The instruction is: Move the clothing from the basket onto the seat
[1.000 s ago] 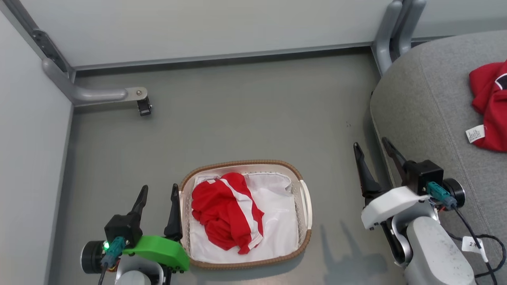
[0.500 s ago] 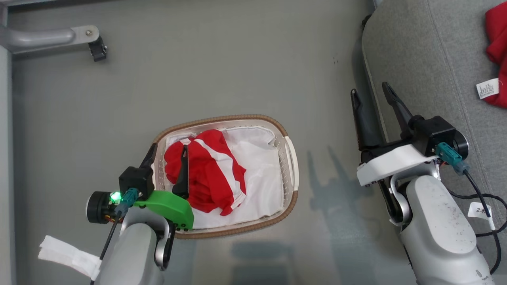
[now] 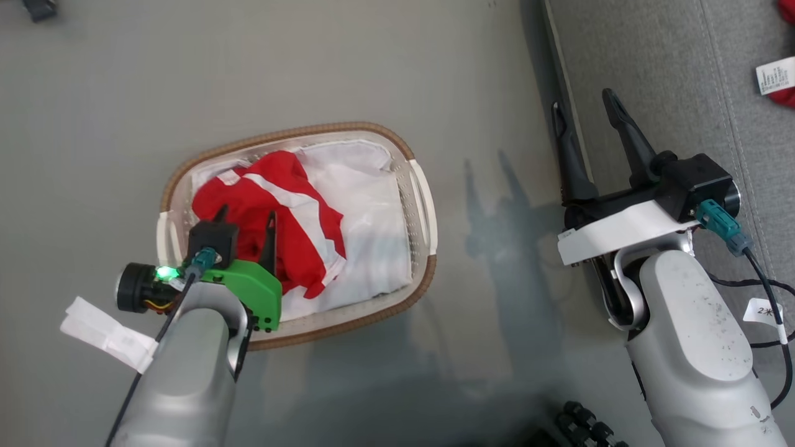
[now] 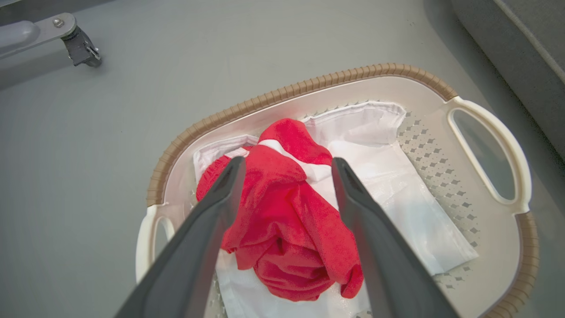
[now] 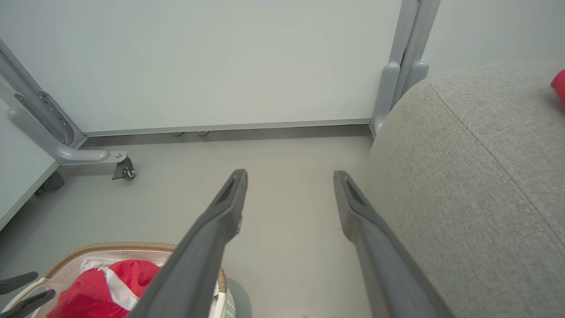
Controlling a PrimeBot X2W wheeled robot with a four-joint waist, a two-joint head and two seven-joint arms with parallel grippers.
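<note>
Lower left: left gripper (image 3: 246, 214), fingers wide apart, empty, over red clothing (image 3: 282, 195) in basket (image 3: 348, 128) on floor (image 3: 124, 93). Right: right gripper (image 3: 582, 100) spread wide, holding nothing, at edge of seat (image 3: 683, 93). Upper right: second garment (image 3: 787, 96) on seat.

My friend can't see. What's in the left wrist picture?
The left gripper, its two dark fingers open, hangs over a crumpled red and white garment lying on a white liner inside a white basket with a brown rim, on a grey floor.
</note>
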